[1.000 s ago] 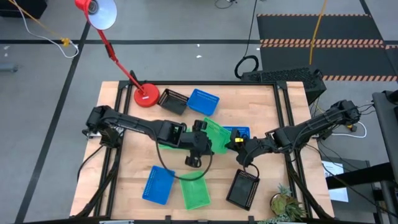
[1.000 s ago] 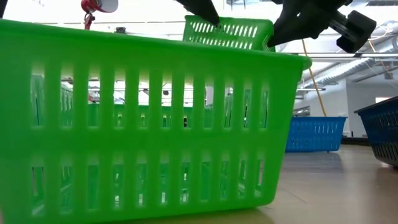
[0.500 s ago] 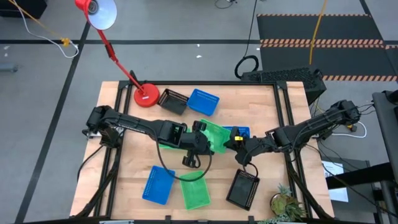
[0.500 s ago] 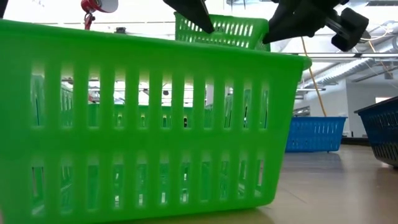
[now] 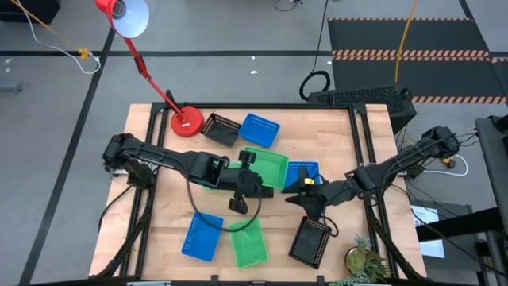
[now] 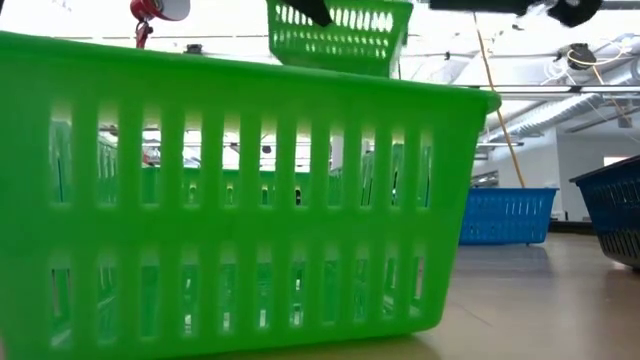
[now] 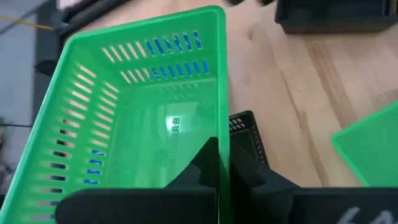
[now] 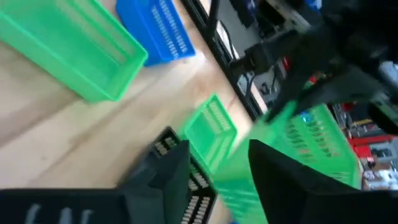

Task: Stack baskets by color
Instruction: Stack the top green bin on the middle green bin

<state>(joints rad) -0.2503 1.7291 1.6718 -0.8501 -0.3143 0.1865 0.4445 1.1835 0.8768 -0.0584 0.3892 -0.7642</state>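
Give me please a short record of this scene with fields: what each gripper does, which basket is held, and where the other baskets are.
left gripper: shut on the rim of the lifted green basket
right gripper: open, beside the lifted basket, holds nothing
lifted basket height: above the table, per low view
front edge: blue basket, green basket, black basket
far edge: black basket, blue basket
stacking: not finished

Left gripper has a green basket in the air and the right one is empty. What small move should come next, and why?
Probably carry it toward another green basket. The left gripper is shut on the green basket's rim, lifted above the table; the right gripper is open and apart from it. A green basket sits at the near edge, a plausible stacking target.
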